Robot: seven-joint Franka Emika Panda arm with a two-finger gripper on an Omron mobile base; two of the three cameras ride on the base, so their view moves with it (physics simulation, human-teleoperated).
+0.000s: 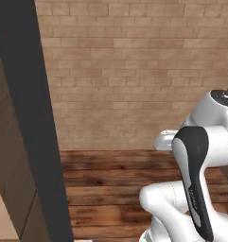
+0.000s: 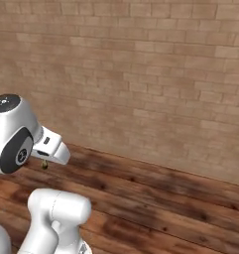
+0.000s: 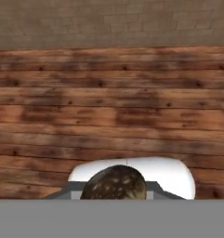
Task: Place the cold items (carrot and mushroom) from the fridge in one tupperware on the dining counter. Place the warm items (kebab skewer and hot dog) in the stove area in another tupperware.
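Observation:
A mottled brown round mushroom [image 3: 113, 182] sits at the bottom of the hand view, with my gripper [image 3: 112, 189] shut on it between two grey fingers. In the right base view the gripper [image 2: 44, 162] hangs under the white hand, and a small dark olive bit of the mushroom [image 2: 44, 165] shows below it, high above the floor. A tall black slab [image 1: 32, 118] stands at the left of the left base view; I cannot tell whether it is the fridge. The carrot, tupperware, dining counter, kebab skewer and hot dog are out of view.
A brick wall [image 2: 141, 74] runs across ahead, above a dark wooden plank floor [image 2: 155, 203]. Brownish panels [image 1: 6, 179] stand left of the black slab. My folded white arm [image 1: 196, 189] fills the lower right of the left base view.

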